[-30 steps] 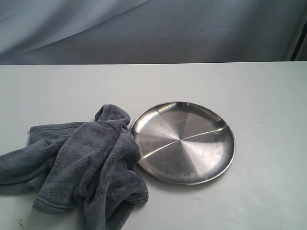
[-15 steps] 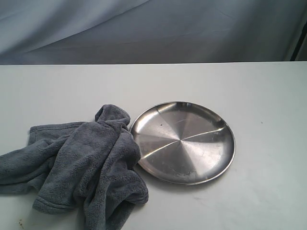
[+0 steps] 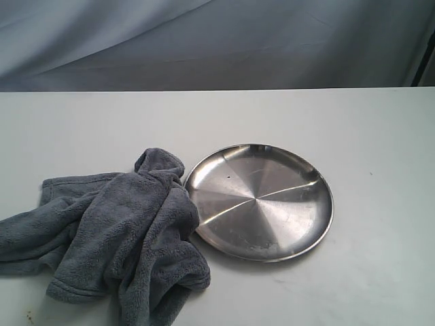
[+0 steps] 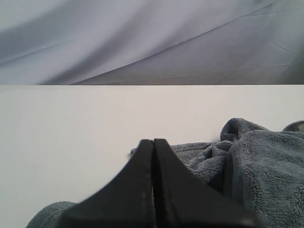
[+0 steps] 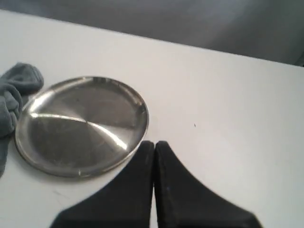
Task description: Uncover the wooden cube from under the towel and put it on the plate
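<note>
A crumpled grey fleece towel (image 3: 115, 234) lies on the white table at the front left, its edge touching the plate's left rim. The shiny steel plate (image 3: 258, 201) sits beside it, bare. No wooden cube shows in any view; it is hidden. Neither arm appears in the exterior view. In the left wrist view my left gripper (image 4: 153, 141) is shut, empty, above the near side of the towel (image 4: 256, 166). In the right wrist view my right gripper (image 5: 154, 143) is shut, empty, high above the table and well short of the plate (image 5: 80, 124), with a towel corner (image 5: 16, 88) beyond it.
The white table (image 3: 367, 136) stretches behind and to the right of the plate. A grey cloth backdrop (image 3: 217, 41) hangs along the table's far edge.
</note>
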Available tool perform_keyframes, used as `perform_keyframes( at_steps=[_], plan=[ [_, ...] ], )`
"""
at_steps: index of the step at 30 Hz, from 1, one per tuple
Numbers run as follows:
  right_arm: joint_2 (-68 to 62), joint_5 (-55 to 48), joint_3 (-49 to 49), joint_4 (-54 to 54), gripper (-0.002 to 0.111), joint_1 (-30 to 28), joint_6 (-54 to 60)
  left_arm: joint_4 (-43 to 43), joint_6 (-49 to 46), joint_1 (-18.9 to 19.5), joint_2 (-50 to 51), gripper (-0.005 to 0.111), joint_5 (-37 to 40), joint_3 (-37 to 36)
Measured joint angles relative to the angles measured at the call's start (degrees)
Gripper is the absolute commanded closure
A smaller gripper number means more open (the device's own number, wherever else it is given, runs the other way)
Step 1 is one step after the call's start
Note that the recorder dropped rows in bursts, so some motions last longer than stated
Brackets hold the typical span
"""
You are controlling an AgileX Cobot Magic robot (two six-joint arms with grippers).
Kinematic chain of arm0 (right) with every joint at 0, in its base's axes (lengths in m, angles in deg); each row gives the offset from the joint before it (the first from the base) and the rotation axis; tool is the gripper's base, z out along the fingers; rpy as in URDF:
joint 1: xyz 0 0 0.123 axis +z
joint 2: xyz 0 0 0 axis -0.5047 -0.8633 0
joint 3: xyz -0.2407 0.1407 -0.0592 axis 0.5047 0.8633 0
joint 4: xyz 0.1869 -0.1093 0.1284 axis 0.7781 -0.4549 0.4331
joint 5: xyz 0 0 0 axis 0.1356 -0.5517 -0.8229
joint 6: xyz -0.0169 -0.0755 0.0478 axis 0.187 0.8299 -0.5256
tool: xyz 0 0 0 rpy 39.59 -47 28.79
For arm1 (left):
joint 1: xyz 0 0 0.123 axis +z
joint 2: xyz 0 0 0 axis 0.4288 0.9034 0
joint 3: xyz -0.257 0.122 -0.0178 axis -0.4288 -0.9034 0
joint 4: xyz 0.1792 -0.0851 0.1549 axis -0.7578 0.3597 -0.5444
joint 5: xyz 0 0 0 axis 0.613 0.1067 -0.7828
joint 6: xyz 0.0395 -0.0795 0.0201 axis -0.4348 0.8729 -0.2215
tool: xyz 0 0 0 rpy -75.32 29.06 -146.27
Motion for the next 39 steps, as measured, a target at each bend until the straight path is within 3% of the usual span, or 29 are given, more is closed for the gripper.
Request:
perform_keyframes(
  at_steps=[8,16,27,39],
  plan=[
    [-13.8,-3.5,-4.2,-0.3,0.108,0.3,3.0,0.0,0.0,0.0,0.0,0.106,0.0,0.0],
    [-31.2,-13.5,-8.4,-1.5,0.108,5.9,4.6,0.0,0.0,0.0,0.0,0.106,0.0,0.0],
    [-50.2,-18.0,-17.0,-2.9,0.108,24.1,4.7,0.0,0.0,0.0,0.0,0.106,0.0,0.0],
    [-65.6,-20.5,-34.3,-0.1,0.108,43.9,6.9,0.0,0.0,0.0,0.0,0.106,0.0,0.0]
  ],
)
